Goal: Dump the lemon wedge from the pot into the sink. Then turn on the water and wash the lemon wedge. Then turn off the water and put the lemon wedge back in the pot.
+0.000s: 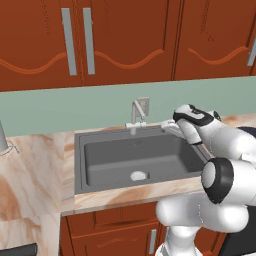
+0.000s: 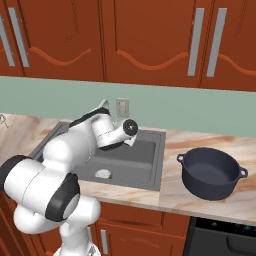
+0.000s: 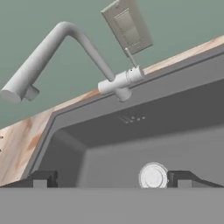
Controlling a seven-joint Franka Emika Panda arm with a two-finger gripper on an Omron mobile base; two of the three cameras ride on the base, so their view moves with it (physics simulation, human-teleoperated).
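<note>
Pincer [image 3: 112, 180] spread wide, holding nothing, aimed at faucet [image 3: 65, 52] in upper left of hand view. Lemon wedge [image 1: 148, 175] beside drain [image 1: 138, 175] in sink [image 1: 100, 165]; pot [image 2: 212, 172] on worktop [image 2: 200, 200] at right.

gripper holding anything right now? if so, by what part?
Nothing held. The gripper is open over the sink, fingers spread wide with nothing between them. The pot sits on the counter, untouched.

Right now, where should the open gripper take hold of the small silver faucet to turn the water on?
A judgement: grip the thin lever rising from the faucet base, pads either side, coming from the dark grey sink front; it is slim and exposed.
</note>
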